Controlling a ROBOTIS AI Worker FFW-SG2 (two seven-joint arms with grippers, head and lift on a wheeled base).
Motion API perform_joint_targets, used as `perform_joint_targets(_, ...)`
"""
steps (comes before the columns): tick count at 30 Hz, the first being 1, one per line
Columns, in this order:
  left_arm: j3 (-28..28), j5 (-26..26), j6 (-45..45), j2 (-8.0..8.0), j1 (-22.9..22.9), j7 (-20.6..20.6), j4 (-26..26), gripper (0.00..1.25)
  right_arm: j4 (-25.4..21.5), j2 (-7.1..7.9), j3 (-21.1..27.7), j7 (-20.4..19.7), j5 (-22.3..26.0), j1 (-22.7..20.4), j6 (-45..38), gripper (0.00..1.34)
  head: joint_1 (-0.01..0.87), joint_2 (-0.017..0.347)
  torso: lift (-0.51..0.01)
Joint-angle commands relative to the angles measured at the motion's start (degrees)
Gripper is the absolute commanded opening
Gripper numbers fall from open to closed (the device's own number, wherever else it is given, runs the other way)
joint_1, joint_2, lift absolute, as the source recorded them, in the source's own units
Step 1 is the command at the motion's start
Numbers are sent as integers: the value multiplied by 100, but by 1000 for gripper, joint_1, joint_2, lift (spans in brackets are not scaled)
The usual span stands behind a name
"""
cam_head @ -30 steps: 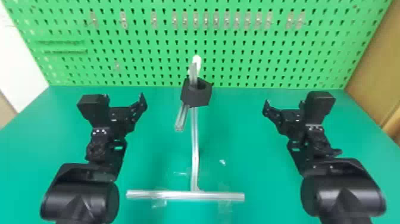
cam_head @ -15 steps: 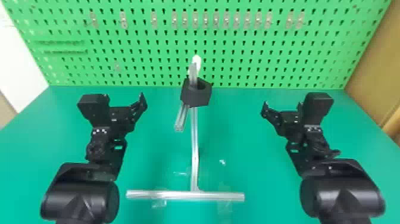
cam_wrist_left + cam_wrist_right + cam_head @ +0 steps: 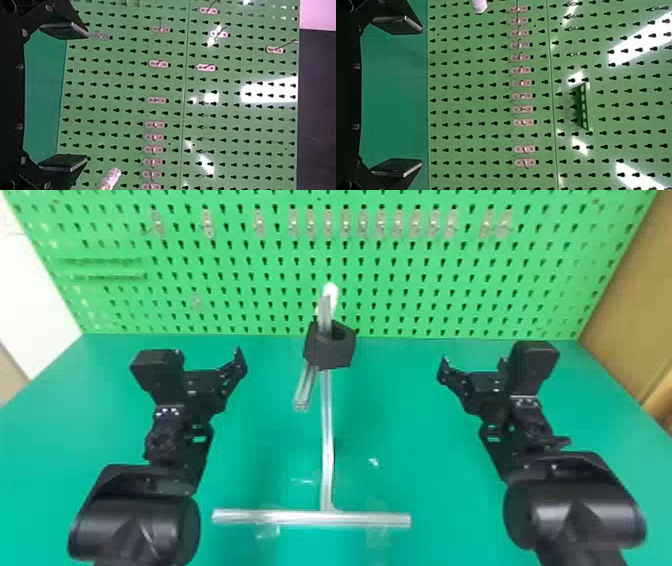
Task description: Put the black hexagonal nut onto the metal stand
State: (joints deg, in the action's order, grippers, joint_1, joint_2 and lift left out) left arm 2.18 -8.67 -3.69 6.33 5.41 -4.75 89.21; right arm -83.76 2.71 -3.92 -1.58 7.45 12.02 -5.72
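**Black hexagonal nut (image 3: 329,352) up on the metal stand (image 3: 326,425)**

The nut is around a rod near the stand's upper end, just below the white tip (image 3: 331,292). A short angled rod (image 3: 304,390) pokes out beneath it. My left tool (image 3: 210,360) and right tool (image 3: 474,364) are both released, fingers spread and empty, one on either side of the stand and well apart from the nut.

The stand's foot bar (image 3: 280,517) lies crosswise on the green surface (image 3: 260,440), with clear patches (image 3: 267,531) against it. Behind rises the green pegboard (image 3: 425,285), lined with small hooks (image 3: 381,224); my right wrist view picks out a green bracket (image 3: 582,106) on it.

The nut's body hides where the rods meet, so I can't make out that joint. Both arms are cut off at the bottom edge, and the pegboard's top runs out of my head view.
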Motion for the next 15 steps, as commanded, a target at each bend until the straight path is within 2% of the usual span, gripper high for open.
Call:
perform_joint_targets(1,10,-3,0,0,-5,1,0,1069,0,-7,5,0,11,2,-9,1215,693,81,-1)
perform_joint_targets(15,-7,-20,-9,0,-14,1,0,1069,-9,-7,23,0,28,-6,-17,1215,693,81,-1)
